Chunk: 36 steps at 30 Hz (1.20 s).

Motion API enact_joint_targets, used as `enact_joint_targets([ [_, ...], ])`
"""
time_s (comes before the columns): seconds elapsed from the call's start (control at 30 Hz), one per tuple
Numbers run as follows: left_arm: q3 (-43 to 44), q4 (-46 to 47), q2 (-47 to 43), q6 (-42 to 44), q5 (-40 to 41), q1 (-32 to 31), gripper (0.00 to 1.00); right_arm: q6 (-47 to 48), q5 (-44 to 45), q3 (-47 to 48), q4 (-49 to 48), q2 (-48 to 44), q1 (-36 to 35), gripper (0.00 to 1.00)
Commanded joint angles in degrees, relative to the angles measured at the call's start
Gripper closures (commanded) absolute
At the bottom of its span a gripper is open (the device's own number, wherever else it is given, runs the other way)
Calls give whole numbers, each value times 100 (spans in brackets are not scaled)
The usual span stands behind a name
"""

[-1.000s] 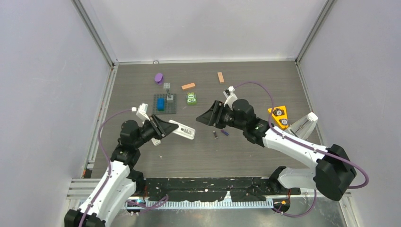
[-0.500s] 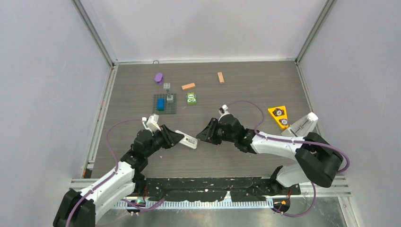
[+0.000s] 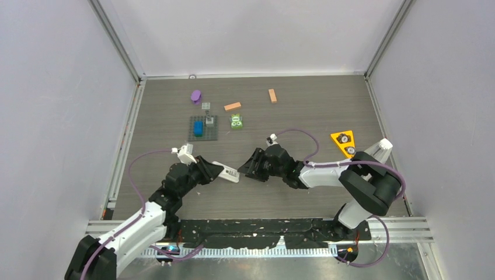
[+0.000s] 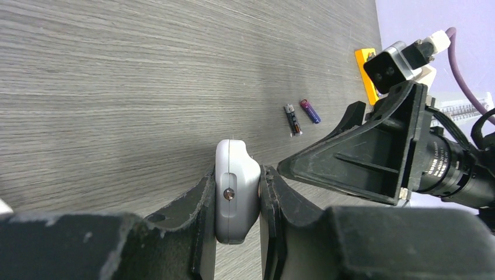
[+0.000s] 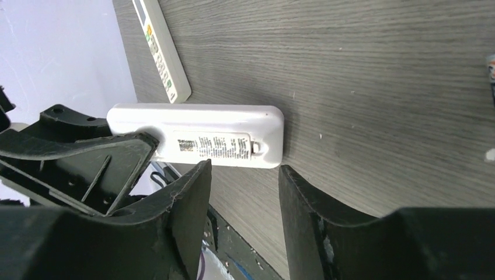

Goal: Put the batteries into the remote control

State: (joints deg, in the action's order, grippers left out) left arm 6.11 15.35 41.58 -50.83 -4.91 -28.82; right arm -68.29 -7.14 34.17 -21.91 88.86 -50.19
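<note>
Left end effector (image 4: 238,178) grips smooth rounded remote (image 5: 222,137).

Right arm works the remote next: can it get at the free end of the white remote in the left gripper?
Probably yes. The left gripper clamps one end of the remote; its labelled end juts out free, and the right gripper, jaws open, faces it closely with nothing between.

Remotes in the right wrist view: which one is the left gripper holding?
The white remote showing its labelled back, its end clamped in the left gripper. The other remote lies buttons-up on the table beyond, untouched.
</note>
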Motion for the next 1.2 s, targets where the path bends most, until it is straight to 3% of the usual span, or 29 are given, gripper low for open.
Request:
enact_joint_targets([
  [0.0,12,-634,299,132,386,-10,100,-117,-8,283,-656,314,-56,50],
  [0.33,206,-865,771,23,311,-10,100,-253,-142,428,-967,749,-79,61],
  [1.17,194,-1200,740,66,443,-10,100,-180,-64,440,-715,731,-78,62],
])
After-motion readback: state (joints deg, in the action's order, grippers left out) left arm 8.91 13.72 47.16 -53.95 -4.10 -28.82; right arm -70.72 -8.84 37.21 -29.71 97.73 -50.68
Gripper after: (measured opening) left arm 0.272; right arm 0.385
